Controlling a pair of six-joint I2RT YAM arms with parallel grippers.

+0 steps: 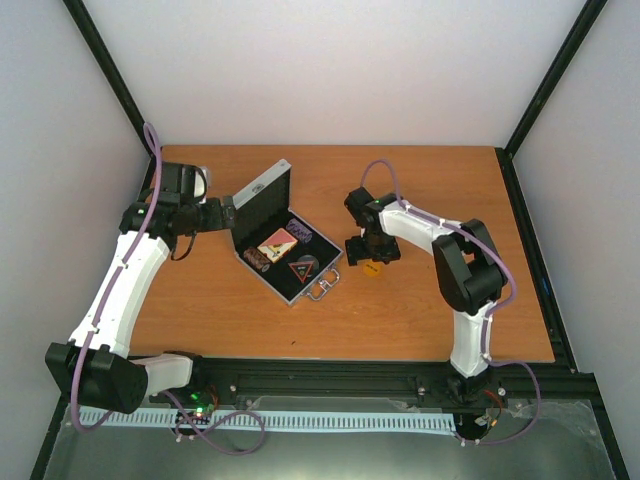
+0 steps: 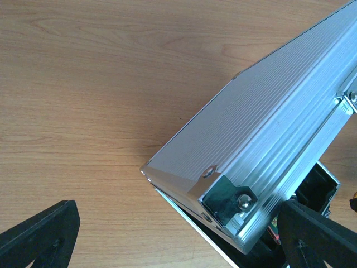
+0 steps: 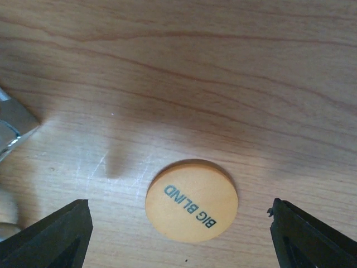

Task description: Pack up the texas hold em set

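Right jaws wide apart, low over the orange disc (image 3: 191, 201)

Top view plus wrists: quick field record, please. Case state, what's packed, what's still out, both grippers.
case: silver case, open, lid raised
packed: red card deck, chip stacks and dark triangular button in the base
still out: orange BIG BLIND disc, flat on the table, right of the handle
left gripper: open, at the lid's outer side, a lid corner between its fingers
right gripper: open, over the disc, not gripping it
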